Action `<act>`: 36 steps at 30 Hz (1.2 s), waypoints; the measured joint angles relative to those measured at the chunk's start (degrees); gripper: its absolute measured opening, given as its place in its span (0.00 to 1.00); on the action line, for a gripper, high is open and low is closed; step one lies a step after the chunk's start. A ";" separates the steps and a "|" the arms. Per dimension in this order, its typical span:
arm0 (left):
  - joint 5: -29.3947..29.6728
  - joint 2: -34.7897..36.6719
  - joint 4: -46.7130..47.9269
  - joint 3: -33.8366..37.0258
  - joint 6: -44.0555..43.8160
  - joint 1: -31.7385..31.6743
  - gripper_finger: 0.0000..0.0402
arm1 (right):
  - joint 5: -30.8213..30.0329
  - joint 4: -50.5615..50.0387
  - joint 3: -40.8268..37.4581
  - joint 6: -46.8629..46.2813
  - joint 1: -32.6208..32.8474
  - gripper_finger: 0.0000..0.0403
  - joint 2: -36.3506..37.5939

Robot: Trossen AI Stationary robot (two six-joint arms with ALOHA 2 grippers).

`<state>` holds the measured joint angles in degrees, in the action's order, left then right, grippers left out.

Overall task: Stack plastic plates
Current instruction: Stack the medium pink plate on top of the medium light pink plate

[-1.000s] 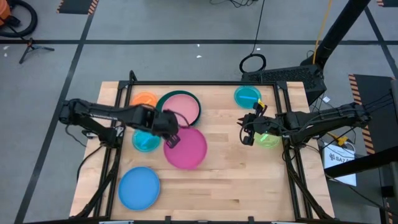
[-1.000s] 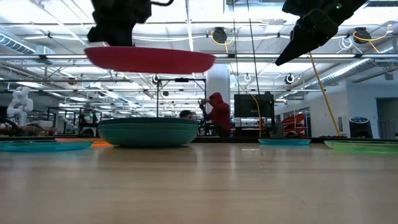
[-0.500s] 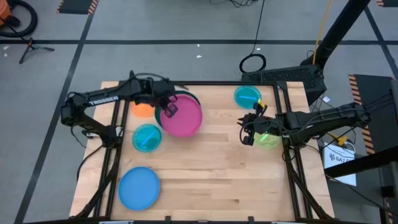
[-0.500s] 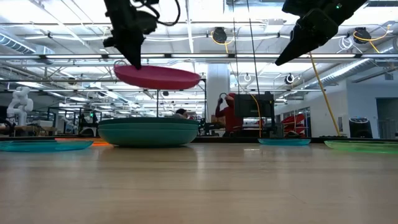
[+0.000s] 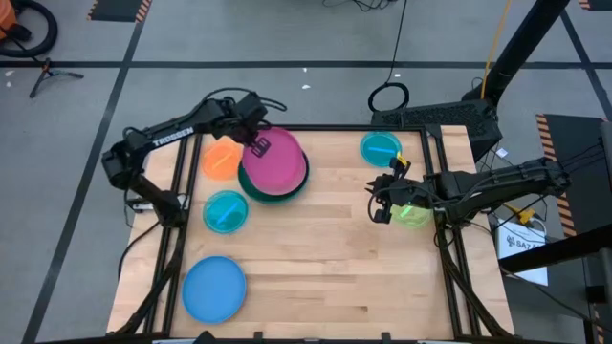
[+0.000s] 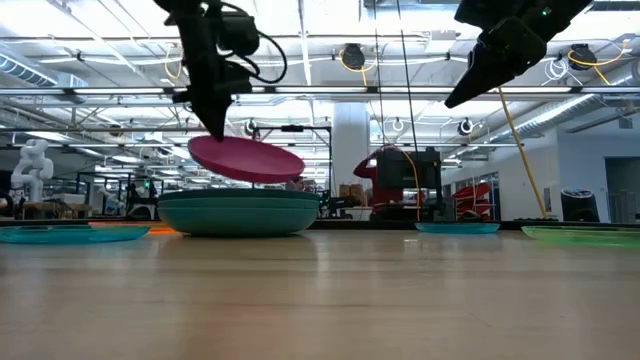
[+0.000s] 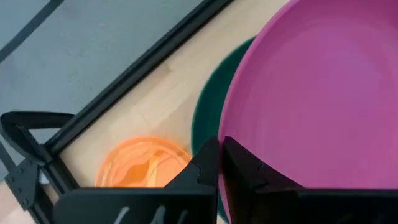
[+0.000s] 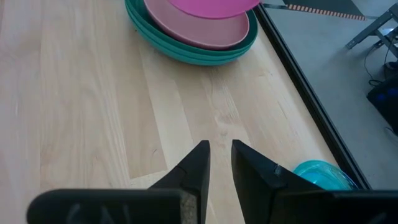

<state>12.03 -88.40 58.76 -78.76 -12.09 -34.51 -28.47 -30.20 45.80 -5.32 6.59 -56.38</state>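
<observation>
Now we pinch the magenta plate point(image 5: 275, 164) by its rim in the left gripper point(image 5: 256, 144)—tilted above the teal stack point(image 6: 238, 212) so it drops in—right gripper point(image 5: 381, 197) idle, slightly parted.

Left gripper point(image 5: 260, 145) raised, jaws clamped; right gripper point(image 5: 379, 199) aloft

Only one word can be read — "TROSSEN", in white capital letters along the dark left arm point(image 5: 163, 139) in the high view; the white marks on a box point(image 5: 521, 244) at the right edge stay unreadable.
</observation>
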 joint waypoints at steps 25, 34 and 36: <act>-3.41 -6.84 -2.07 -0.02 1.92 -1.08 0.09 | 0.00 -0.06 0.00 -0.03 -0.02 0.15 0.00; -3.69 -6.84 -2.07 -0.02 2.74 0.84 0.09 | 0.00 -0.06 0.00 -0.02 -0.01 0.15 0.01; -3.72 -6.84 -2.07 -0.02 3.12 2.16 0.09 | 0.00 -0.07 0.00 -0.01 -0.01 0.15 0.00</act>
<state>8.32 -95.24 56.68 -78.78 -8.96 -32.35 -28.47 -30.28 45.80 -5.33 6.58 -56.38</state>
